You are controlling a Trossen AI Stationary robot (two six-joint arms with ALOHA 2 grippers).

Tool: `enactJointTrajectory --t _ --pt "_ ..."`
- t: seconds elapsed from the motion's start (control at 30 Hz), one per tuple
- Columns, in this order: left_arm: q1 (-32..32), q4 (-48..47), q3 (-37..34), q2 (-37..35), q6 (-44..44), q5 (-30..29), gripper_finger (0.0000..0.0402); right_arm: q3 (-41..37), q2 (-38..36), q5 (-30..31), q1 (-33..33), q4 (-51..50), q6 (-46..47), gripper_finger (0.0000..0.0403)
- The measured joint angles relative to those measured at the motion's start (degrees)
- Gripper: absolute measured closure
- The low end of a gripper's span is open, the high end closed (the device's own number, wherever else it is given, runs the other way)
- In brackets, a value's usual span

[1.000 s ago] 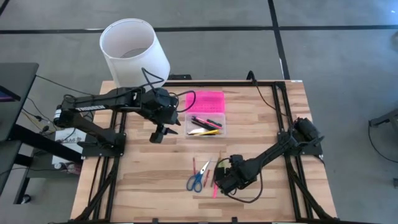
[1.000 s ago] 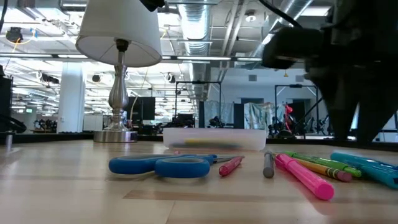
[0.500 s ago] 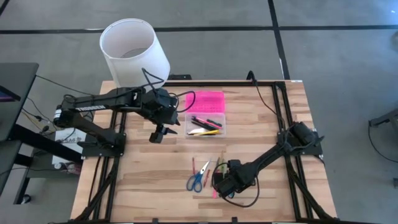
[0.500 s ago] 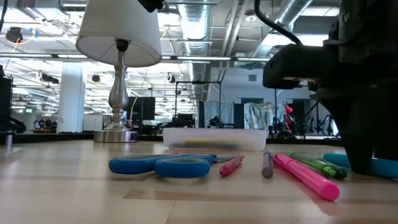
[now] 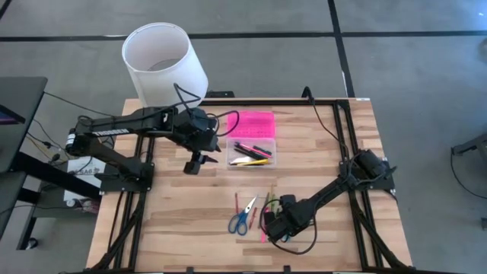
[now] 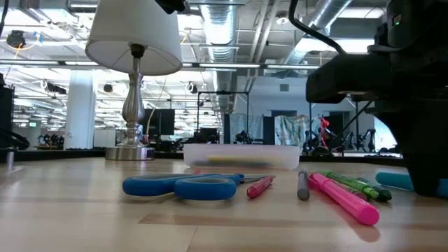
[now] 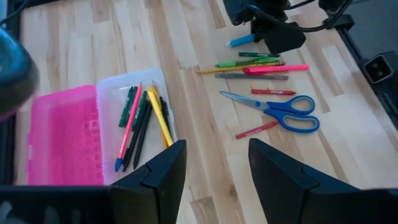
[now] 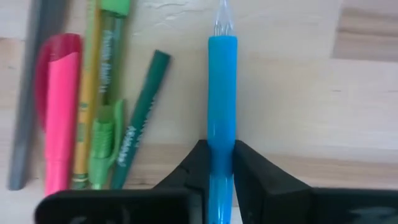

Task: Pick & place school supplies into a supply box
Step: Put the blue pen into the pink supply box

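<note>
Loose school supplies lie flat on the wooden table near its front: blue-handled scissors (image 5: 242, 219), a pink marker (image 6: 343, 198), green and grey pens (image 8: 140, 134), and a blue pen (image 8: 222, 93). My right gripper (image 8: 221, 168) points down and is shut on the blue pen. The supply box (image 5: 252, 151), a clear base holding several pens with its pink lid (image 5: 251, 123) laid open behind it, rests on the table's middle. My left gripper (image 7: 217, 174) hangs open above the table, left of the box. My right gripper pinches the blue pen's barrel (image 8: 221, 140) between its two fingers, one on each long side. The fingers come from above, pointing down, and lie across the pen. The pen lies flat on the table, its clear tip pointing away from the gripper.
A white lampshade (image 5: 163, 61) stands at the table's far left corner. The pink marker and green pens (image 7: 249, 62) lie close beside the blue pen, on the side toward the scissors. Bare wood lies left of the scissors.
My right gripper has sunk toward the table onto the blue pen, shifting slightly toward the near edge. The blue pen and the green pens and pencil beside it have shifted; the scissors have stayed where they were.
</note>
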Motion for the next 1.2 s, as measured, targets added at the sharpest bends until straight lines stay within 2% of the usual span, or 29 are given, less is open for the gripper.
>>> enactJointTrajectory --t 0.1,0.23,0.53,0.67,0.87,1.2 --pt "0.00 0.31 0.00 0.00 -0.02 -0.38 0.0233 -0.11 -0.11 -0.32 0.00 -1.62 -1.03 0.0374" --pt "0.00 1.46 0.00 0.00 -0.65 -0.41 0.0233 -0.10 -0.28 -0.56 -0.03 -2.49 -1.16 0.0360" --pt "0.02 3.23 0.00 0.00 -1.45 -0.42 0.0233 5.30 -0.07 -0.50 -1.38 -12.93 -8.02 0.0374" --pt "0.02 3.61 0.00 0.00 -2.43 -1.41 0.0233 8.52 -0.13 0.38 -1.96 -17.47 -10.54 0.0366" --pt "0.02 3.66 0.00 0.00 -4.50 -1.71 0.0233 15.69 -0.15 6.28 -3.40 -26.15 -16.18 0.0369" --pt "0.02 3.31 0.00 0.00 -9.18 -1.81 0.0233 27.85 -0.24 22.02 -9.46 -37.15 -31.32 0.0365"
